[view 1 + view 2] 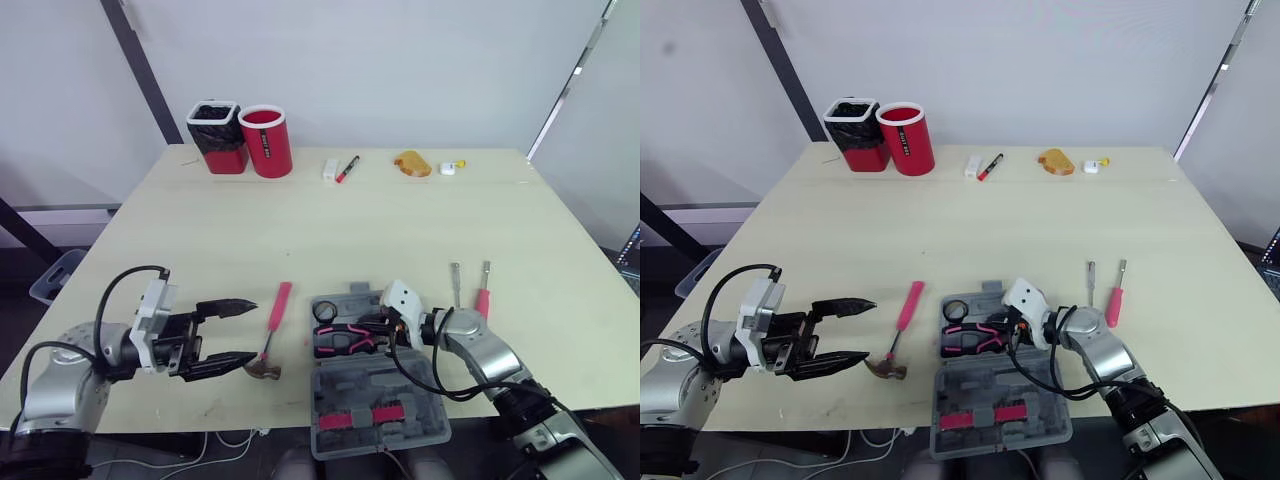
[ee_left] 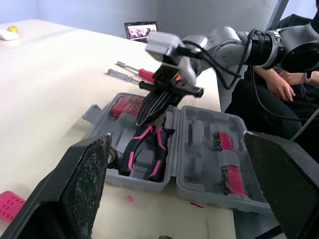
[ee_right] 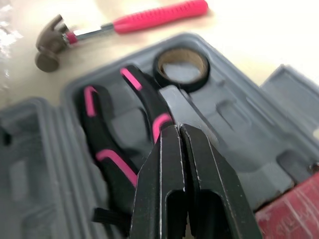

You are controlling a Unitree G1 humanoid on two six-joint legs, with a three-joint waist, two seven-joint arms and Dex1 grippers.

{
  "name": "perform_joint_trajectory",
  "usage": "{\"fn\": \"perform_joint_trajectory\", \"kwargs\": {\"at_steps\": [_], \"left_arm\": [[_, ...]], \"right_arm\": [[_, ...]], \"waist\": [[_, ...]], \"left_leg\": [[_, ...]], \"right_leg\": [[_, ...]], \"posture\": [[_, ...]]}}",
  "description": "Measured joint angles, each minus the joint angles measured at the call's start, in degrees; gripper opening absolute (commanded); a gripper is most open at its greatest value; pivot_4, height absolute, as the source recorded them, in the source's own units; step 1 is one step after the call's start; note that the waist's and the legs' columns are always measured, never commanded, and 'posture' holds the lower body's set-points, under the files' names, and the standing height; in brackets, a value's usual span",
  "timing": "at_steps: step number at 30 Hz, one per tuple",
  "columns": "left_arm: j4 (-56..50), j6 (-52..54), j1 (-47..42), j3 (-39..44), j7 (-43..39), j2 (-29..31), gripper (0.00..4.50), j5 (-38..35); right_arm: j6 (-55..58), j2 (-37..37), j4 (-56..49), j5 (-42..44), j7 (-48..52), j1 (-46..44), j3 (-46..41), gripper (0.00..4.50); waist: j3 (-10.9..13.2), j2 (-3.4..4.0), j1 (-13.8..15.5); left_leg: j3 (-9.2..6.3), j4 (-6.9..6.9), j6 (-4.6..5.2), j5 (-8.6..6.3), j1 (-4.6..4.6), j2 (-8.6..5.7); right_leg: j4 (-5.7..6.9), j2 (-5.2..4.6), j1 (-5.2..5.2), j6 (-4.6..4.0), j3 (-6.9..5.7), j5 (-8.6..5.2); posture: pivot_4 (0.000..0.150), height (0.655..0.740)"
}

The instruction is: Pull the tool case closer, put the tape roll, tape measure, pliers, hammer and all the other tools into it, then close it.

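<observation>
Plastic tool case [image 1: 375, 388], grey and moulded, lies open holding pink-black pliers [image 3: 107, 149] and tape roll [image 3: 182, 87]. Right gripper [image 3: 178, 130] fingers together above pliers; left gripper [image 1: 248, 333] fingers apart near hammer [image 1: 277, 308].

Bright, even indoor light; pale table [image 1: 330, 230]; soft faint shadows beneath hammer [image 1: 279, 308], tool case [image 1: 372, 388].

grey matt plastic tool case [image 1: 352, 392]; hammer [image 1: 277, 308] metal head, pink ribbed grip.

The left gripper [image 1: 243, 333] hangs wide open left of the tool case [image 1: 372, 390], fingers level and pointing toward it. The right gripper [image 3: 179, 129], fingers pressed together, reaches over the case's far half.
</observation>
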Motion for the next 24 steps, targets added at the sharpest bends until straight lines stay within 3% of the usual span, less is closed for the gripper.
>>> {"fn": "perform_joint_trajectory", "kwargs": {"at_steps": [9,19,24], "left_arm": [[0.41,-0.42,-0.03,-0.01,0.19,-1.64,4.50,1.82],[1.69,-0.66,-0.19,-0.11,0.44,-2.88,4.50,3.60],[1.69,-0.65,-0.42,-0.10,1.08,-3.42,4.50,4.44]], "right_arm": [[-7.74,1.73,9.17,-1.81,0.86,-2.08,1.47,0.07],[-17.19,4.86,19.95,-7.77,-0.31,-5.94,4.34,0.07],[-19.62,5.56,21.78,-8.91,-0.53,-6.41,4.60,0.07]], "waist": [[-0.24,-0.02,-0.18],[-1.32,-0.25,-1.40],[-1.63,0.10,-1.66]], "left_leg": [[0.00,-0.01,0.00,0.00,0.38,0.01],[0.19,-0.28,-0.05,-0.04,2.04,0.44],[0.35,-0.42,-0.06,-0.05,2.17,0.83]], "right_leg": [[0.08,0.01,0.28,-0.21,0.04,-0.12],[0.19,0.08,1.30,-0.38,0.19,-0.25],[0.21,0.12,1.20,-0.58,0.16,-0.20]], "posture": [[0.150,0.7400],[0.150,0.7400],[0.150,0.7400]]}}
